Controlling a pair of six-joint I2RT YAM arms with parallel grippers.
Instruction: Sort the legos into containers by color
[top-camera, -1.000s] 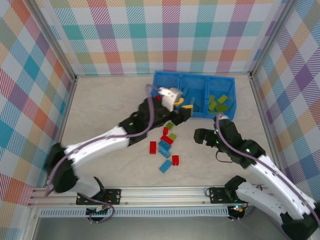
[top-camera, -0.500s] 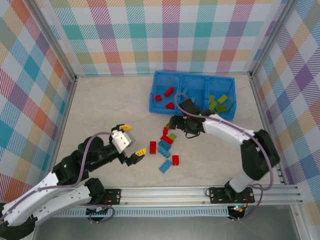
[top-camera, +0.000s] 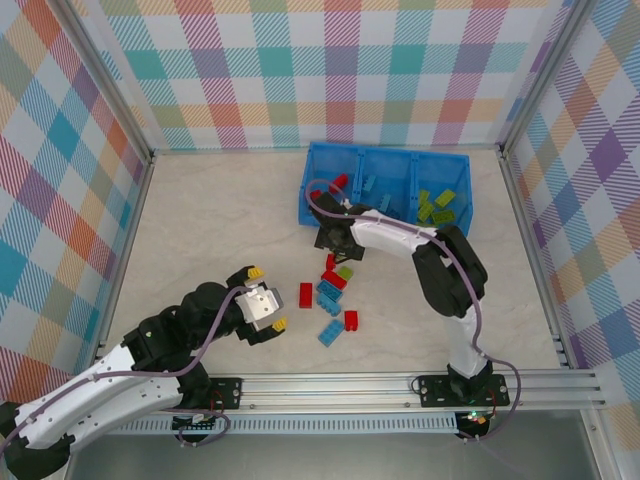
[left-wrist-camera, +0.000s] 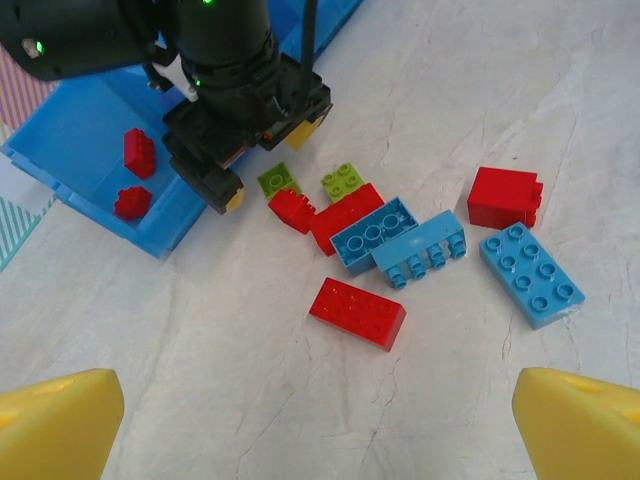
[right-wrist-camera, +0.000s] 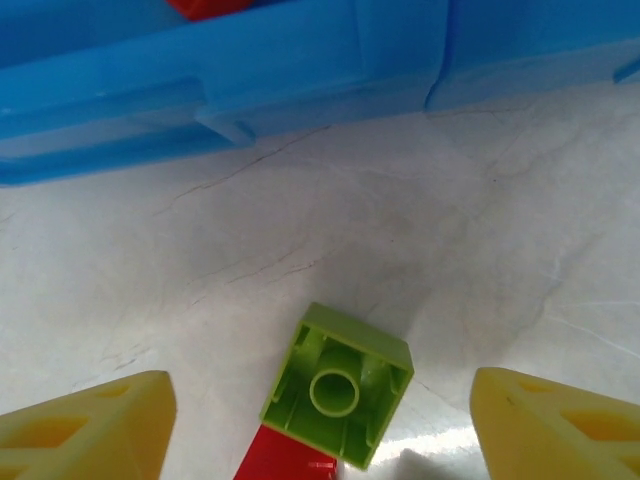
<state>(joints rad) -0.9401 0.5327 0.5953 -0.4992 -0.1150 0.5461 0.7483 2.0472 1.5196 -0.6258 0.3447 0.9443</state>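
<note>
The blue bin (top-camera: 390, 153) stands at the back, with red, light blue and green legos in its left, middle and right containers. Loose legos (top-camera: 330, 290) lie in front of it. My right gripper (top-camera: 335, 240) hangs low by the bin's front wall, open. An upturned lime green lego (right-wrist-camera: 338, 385) lies between its yellow fingers (right-wrist-camera: 85, 430) without touching either, resting against a red lego (right-wrist-camera: 285, 462). My left gripper (top-camera: 270, 298) is open and empty near the left of the pile. A flat red lego (left-wrist-camera: 357, 312) lies ahead of it.
Blue legos (left-wrist-camera: 530, 275) and another red lego (left-wrist-camera: 505, 196) lie spread at the near end of the pile. The bin wall (right-wrist-camera: 250, 80) runs close behind the right gripper. Checked walls enclose the table, and open tabletop lies to the left.
My left arm has drawn back from the bin to the near left and opened. My right arm has reached over to the pile, and its fingers have narrowed around the green lego.
</note>
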